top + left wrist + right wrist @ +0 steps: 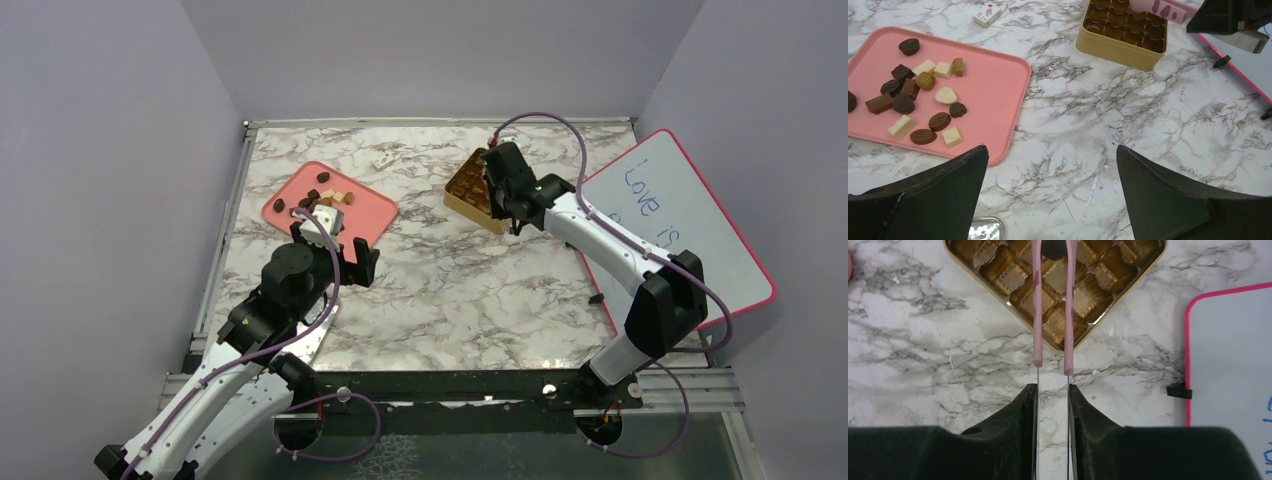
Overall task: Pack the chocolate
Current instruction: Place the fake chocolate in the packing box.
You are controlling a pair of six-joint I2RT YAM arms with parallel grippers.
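From above, the pink tray (370, 208) lies at 10 o'clock on the desk (460, 290), with the chocolates (318, 197) gathered in its far left part; from here they are too small for us to count. The gold box (462, 185) sits at 1 o'clock. The right hand (503, 185) hangs over the box, and the left hand (335, 252) hangs just off the near edge of the tray.

In the left wrist view we count seventeen chocolates (925, 80) on the one tray (998, 85): ten dark or brown, five cream and two tan. The piece at 9 o'clock is cut by the frame. The box (1113, 52) is at 1 o'clock, and the cells we can see are bare. The pink tweezers (1163, 7) reach over it. The left hand (1052, 150) is spread wide and holds and touches nothing.

In the right wrist view one corner of the box (1013, 277) points to 6 o'clock, and its visible cells show only ribbed lining. The right hand (1053, 390) is pressed together on the tweezers (1038, 315). Their two arms run to 12 o'clock and pinch one dark piece (1053, 247) over the box. We cannot tell whether the piece touches a cell.
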